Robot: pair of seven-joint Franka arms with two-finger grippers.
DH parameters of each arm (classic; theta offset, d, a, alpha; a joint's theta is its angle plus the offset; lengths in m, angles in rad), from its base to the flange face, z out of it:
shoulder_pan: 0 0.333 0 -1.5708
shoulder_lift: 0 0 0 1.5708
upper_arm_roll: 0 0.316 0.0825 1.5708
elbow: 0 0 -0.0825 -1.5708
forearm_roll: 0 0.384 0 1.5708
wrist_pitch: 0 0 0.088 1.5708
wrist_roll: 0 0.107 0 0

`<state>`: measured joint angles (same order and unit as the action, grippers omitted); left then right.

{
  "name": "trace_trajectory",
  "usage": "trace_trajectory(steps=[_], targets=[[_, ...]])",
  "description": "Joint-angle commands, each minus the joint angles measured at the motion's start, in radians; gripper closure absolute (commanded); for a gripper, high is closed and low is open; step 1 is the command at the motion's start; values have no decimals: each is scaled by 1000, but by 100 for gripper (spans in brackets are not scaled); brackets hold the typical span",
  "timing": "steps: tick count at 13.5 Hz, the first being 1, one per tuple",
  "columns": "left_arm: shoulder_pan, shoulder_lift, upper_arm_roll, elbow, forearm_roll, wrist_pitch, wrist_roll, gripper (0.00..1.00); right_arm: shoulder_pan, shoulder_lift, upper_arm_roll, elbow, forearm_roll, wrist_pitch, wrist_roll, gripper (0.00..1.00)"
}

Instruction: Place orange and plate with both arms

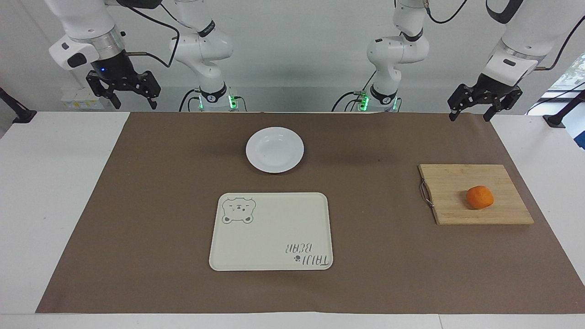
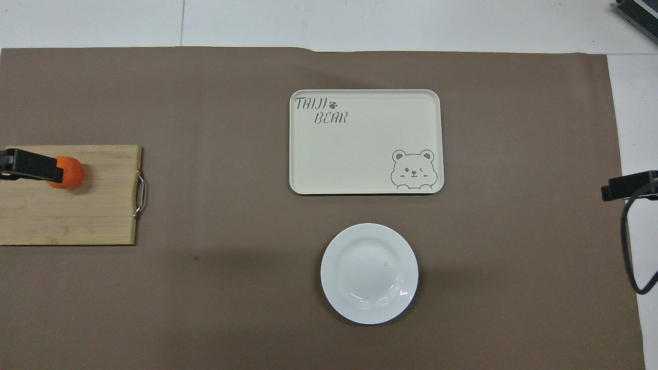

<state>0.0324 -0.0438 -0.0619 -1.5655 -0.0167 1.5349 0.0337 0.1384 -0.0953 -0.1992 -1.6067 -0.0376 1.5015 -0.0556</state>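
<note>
On the cutting board at the left arm's end: orange; plate mid-table, nearer the robots than the bear tray.
Left gripper and right gripper both hang spread and empty. Your risks, as judged: the round orange may roll off the board if nudged off-centre; the glossy plate rim may slip from a pinch. Overhead, a left fingertip covers part of the orange, and both grippers are cut off at the edges.

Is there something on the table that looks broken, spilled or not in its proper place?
Nothing stands out. The orange sits on the wooden board; the plate and bear tray lie flat and empty on the brown mat.
</note>
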Motion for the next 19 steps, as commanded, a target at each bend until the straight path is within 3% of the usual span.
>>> trace_trajectory(steps=[1, 4, 8, 16, 19], targets=[[23, -21, 4, -31, 0, 34, 12, 0, -2, -15, 3, -13, 4, 6, 14, 0], [47, -13, 4, -50, -2, 47, 21, 0, -2, -15, 3, -13, 2, 6, 14, 0], [104, -11, 4, -139, 0, 174, 109, 0, -2, -15, 3, -13, 4, 6, 14, 0], [214, 149, 4, -143, 0, 378, 225, 0, -2, -15, 3, -13, 4, 6, 14, 0], [230, 170, 4, -197, 1, 465, 232, 0, -2, -15, 3, -13, 2, 6, 14, 0]])
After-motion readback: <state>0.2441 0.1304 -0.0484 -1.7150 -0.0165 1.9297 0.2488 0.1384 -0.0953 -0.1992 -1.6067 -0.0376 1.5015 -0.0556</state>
